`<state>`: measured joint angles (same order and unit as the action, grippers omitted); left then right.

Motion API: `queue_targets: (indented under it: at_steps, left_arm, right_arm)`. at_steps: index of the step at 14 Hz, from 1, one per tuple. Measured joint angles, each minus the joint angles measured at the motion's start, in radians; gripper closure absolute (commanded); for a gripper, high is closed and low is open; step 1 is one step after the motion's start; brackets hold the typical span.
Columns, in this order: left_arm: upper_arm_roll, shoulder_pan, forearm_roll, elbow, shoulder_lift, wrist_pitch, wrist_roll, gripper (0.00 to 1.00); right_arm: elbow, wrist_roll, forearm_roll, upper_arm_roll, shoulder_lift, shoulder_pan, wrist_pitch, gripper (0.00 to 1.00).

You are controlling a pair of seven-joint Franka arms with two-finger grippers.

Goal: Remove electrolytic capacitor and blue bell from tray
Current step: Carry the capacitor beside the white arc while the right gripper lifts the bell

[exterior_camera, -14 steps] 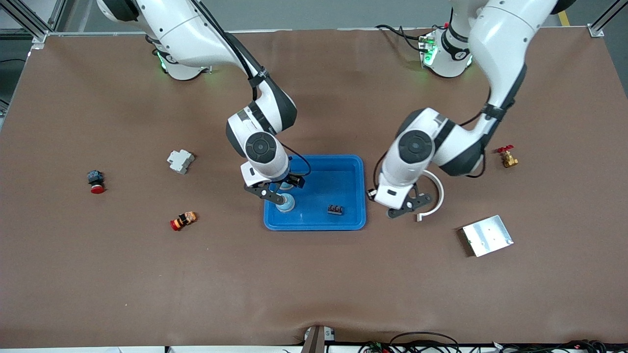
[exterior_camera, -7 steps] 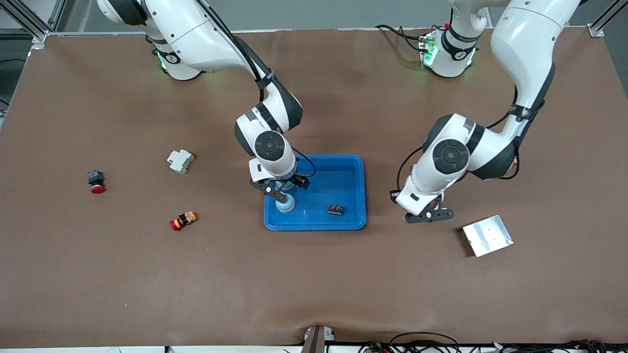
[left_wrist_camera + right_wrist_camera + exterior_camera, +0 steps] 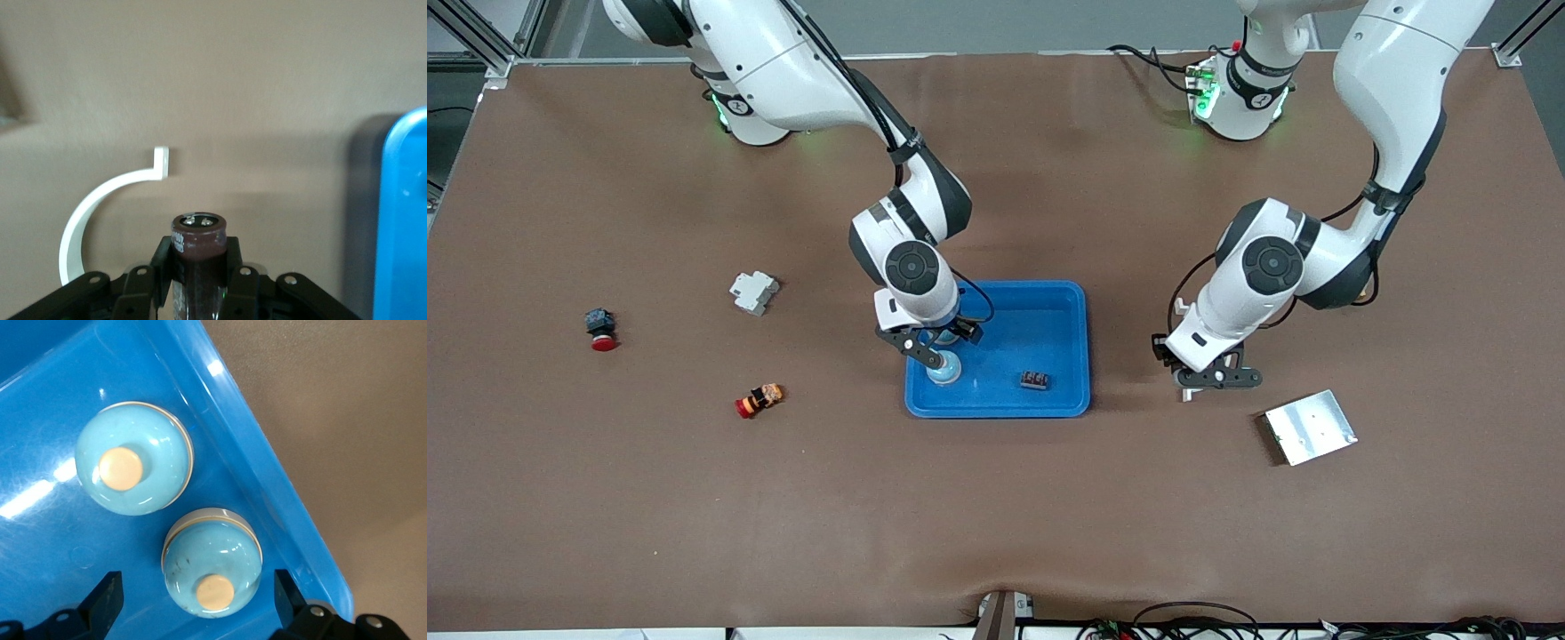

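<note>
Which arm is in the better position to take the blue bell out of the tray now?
The right. Its open end effector hangs over a blue bell in the tray; the left end effector holds the capacitor.

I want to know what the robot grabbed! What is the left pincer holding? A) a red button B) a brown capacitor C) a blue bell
B: the left wrist view shows the left pincer shut on a dark brown electrolytic capacitor.

The left gripper (image 3: pixel 1214 378), clamped on the electrolytic capacitor (image 3: pixel 198 257), is carried away from the tray (image 3: pixel 1067 302) toward the silver plate (image 3: pixel 1309 427) since a second ago. The white curved bracket (image 3: pixel 100 207) is now mostly covered by the left arm in the front view. The right gripper (image 3: pixel 935 345) is shifted slightly over the tray.
</note>
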<state>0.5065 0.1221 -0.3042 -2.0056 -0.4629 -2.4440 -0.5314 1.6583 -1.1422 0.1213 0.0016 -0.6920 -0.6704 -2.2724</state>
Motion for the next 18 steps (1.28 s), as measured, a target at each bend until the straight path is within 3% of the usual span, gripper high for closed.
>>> queue_targets:
  at_steps: [6, 7, 11, 12, 16, 17, 18]
  left_arm:
    - [0.002, 0.032, -0.075, -0.163, 0.017, -0.179, 0.001, 1.0]
    - [0.002, 0.038, -0.08, -0.176, 0.016, -0.194, 0.001, 1.0]
    - [-0.002, 0.046, -0.138, -0.186, 0.011, -0.208, 0.001, 1.0]
    - [-0.002, 0.054, -0.157, -0.187, 0.007, -0.213, 0.001, 1.0]
    - [-0.003, 0.108, -0.231, -0.186, -0.031, -0.263, 0.001, 1.0]
    - [-0.003, 0.115, -0.237, -0.185, -0.042, -0.272, 0.001, 1.0]
    - [-0.003, 0.117, -0.24, -0.182, -0.052, -0.276, 0.001, 1.0]
  right_arm:
    - [0.003, -0.004, 0.0, -0.002, 0.0, 0.001, -0.011, 0.01]
    - [0.004, -0.004, 0.0, -0.001, -0.001, 0.001, -0.014, 0.09]
    - [0.005, -0.004, 0.001, 0.001, -0.007, -0.002, -0.02, 0.13]
    - [0.005, -0.004, 0.001, 0.002, -0.01, -0.002, -0.022, 0.23]
    - [0.0, -0.004, 0.001, 0.001, -0.015, -0.001, -0.028, 0.9]
    - [-0.005, -0.003, 0.001, 0.0, -0.015, -0.001, -0.028, 1.0]
    - [-0.008, -0.003, 0.001, -0.001, -0.015, -0.001, -0.027, 1.0]
